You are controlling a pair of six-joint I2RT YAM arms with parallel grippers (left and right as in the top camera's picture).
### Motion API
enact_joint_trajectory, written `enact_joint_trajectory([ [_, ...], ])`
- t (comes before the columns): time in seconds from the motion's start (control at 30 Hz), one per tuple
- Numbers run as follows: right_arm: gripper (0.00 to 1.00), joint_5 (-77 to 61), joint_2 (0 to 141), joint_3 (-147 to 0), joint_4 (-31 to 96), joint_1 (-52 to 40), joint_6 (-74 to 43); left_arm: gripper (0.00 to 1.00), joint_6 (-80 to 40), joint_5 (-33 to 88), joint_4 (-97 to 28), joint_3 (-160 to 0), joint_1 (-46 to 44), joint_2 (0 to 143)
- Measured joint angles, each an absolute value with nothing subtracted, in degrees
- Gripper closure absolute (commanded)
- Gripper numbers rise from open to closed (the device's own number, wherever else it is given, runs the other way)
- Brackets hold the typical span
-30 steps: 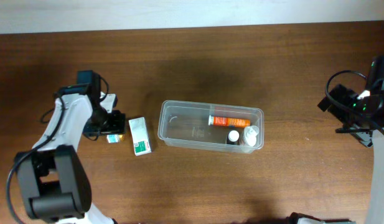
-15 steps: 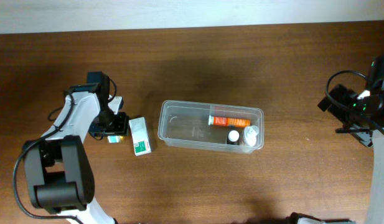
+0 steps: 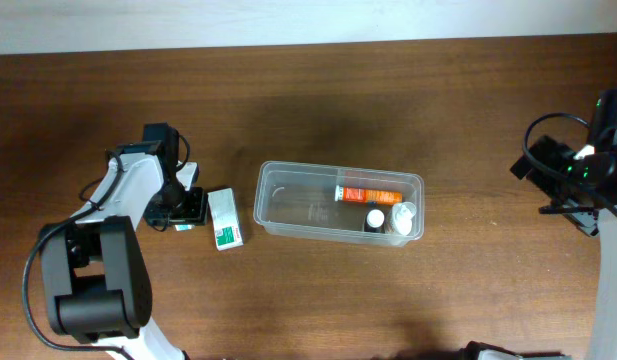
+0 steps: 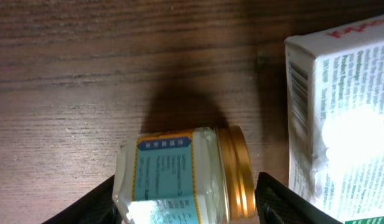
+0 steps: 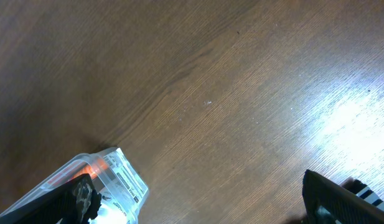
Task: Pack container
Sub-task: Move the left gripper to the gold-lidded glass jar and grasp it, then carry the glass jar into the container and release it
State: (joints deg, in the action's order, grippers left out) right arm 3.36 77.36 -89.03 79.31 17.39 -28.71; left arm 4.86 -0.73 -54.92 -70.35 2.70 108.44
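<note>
The container (image 3: pixel 338 205), a clear plastic tub, stands mid-table and holds an orange tube (image 3: pixel 368 193) and two small white bottles (image 3: pixel 388 216). A small jar (image 4: pixel 179 177) with a gold lid and a blue label lies on its side on the table. My left gripper (image 4: pixel 185 180) has a finger against each end of it. In the overhead view the left gripper (image 3: pixel 185 210) sits just left of the white-and-green carton (image 3: pixel 225 217). My right gripper (image 5: pixel 198 186) is open and empty above bare wood at the far right (image 3: pixel 563 170).
The carton (image 4: pixel 341 118) lies close to the right of the jar, between it and the container. A corner of the container (image 5: pixel 98 180) shows at the lower left of the right wrist view. The table's far edge meets a pale wall.
My left arm has lowered, bringing its gripper down around the jar beside the carton. The right arm has not moved.
</note>
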Motion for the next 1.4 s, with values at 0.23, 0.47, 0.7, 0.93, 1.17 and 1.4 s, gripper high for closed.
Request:
enact_joint_trajectory([
  [0.23,0.01,3.36,77.36,-89.03,79.31,17.39,-28.64,0.45,4.27,-0.73,-54.54,-70.32,2.7,108.44],
  [0.47,0.02,3.36,77.36,-89.03,79.33,17.39,-28.71,0.57,3.9,-0.73,-59.72,-73.14,2.7,108.55],
  [0.7,0.02,3.36,77.36,-89.03,79.31,17.39,-28.64,0.59,3.84,-0.38,-71.68,-91.18,1.85,107.9],
  [0.93,0.01,3.36,77.36,-89.03,79.33,17.39,-28.71,0.59,2.24,2.79,-74.15,-101.91,-8.88,103.07],
  [1.17,0.01,3.33,77.36,-89.03,79.33,17.39,-28.67,0.59,-5.34,4.47,-71.31,-101.14,-23.97,101.8],
  [1.4,0.02,3.33,77.38,-89.03,79.33,17.39,-28.67,0.59,-16.47,4.51,-63.57,-94.76,-34.24,102.02],
])
